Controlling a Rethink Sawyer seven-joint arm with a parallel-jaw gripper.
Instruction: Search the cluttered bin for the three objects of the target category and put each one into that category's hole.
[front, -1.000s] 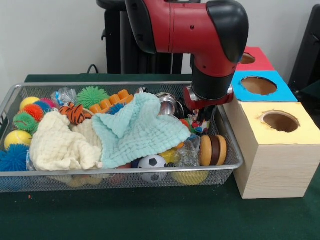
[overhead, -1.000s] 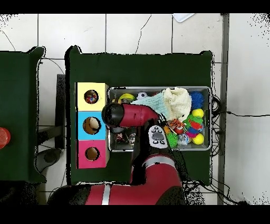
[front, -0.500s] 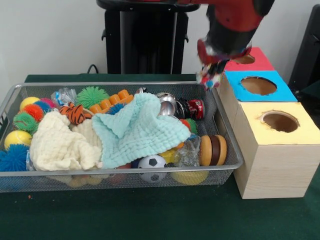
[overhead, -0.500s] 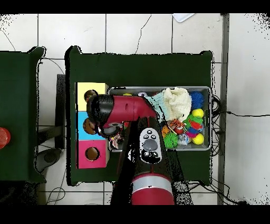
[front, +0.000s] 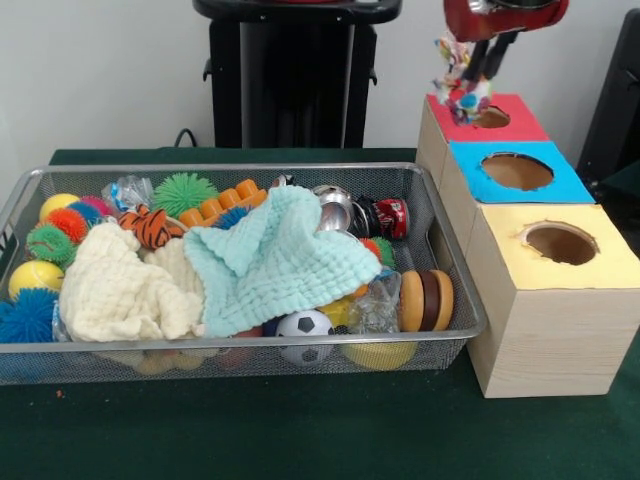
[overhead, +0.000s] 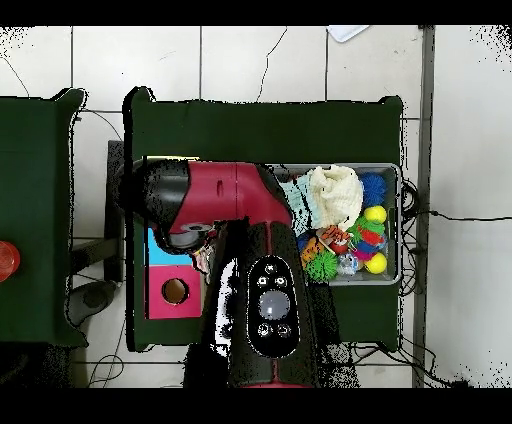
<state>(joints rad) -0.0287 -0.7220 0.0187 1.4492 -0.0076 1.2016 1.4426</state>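
My gripper (front: 474, 72) is high at the upper right, shut on a small multicoloured toy (front: 455, 72) that dangles from its dark fingers (front: 492, 52). The toy hangs just above the left edge of the red box (front: 520, 128), a little left of the red box's hole (front: 490, 117). In the overhead view the red arm (overhead: 215, 200) covers the gripper, the toy and most of the boxes; only the red box's hole (overhead: 175, 291) shows plainly there.
A blue box (front: 565, 187) and a yellow box (front: 605, 268) stand in a row in front of the red one. The wire bin (front: 250, 345) to their left holds a teal cloth (front: 270, 258), a cream cloth (front: 120, 290), spiky balls, a soccer ball (front: 304, 325), cans and wooden discs (front: 425, 300).
The gripper rose out of the bin's right end with the toy and carried it up and across to the red box. The bin's contents stayed put.
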